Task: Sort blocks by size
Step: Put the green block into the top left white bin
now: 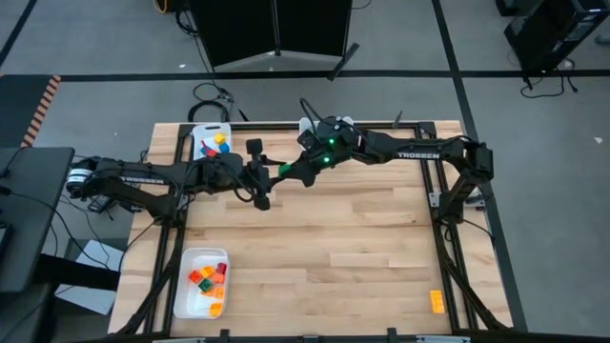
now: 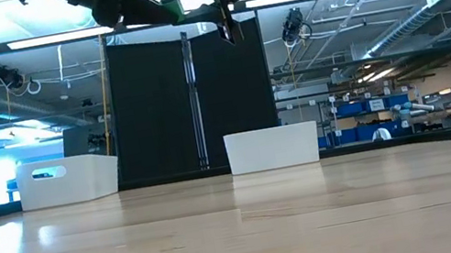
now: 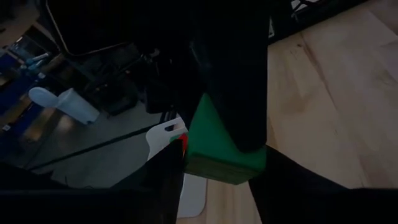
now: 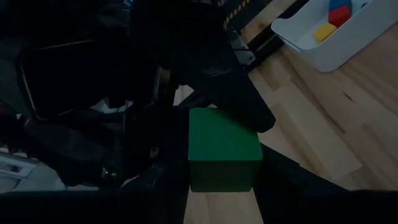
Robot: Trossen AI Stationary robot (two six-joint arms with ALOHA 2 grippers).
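Note:
One green block [image 1: 284, 171] hangs high above the middle of the table, held between both grippers, which meet there. My left gripper [image 1: 272, 178] comes from the table's left and my right gripper [image 1: 297, 170] from the right, each shut on this block. In the left wrist view the green block [image 3: 217, 149] sits between that arm's own fingers. The right wrist view shows the same green block [image 4: 224, 152] the same way. Other blocks lie in two white trays. A single orange block [image 1: 437, 302] lies on the table at the near right. My left gripper [image 3: 217, 177] pinches the green block by two opposite sides [image 3: 193, 155] between its two fingers, coming nearly level from the table's left. The block is lifted clear of the table. My right gripper [image 4: 224, 183] pinches the same block by its sides [image 4: 194, 168] between its two fingers, reaching nearly level from the table's right. A finger [image 4: 245, 109] of the other gripper lies over the block's far part.
A white tray [image 1: 212, 143] with coloured blocks stands at the far left. Another white tray [image 1: 189, 286] with orange, red and green blocks stands at the near left. A third white tray [image 2: 272, 147] stands at the far edge. Bare wood lies below the grippers.

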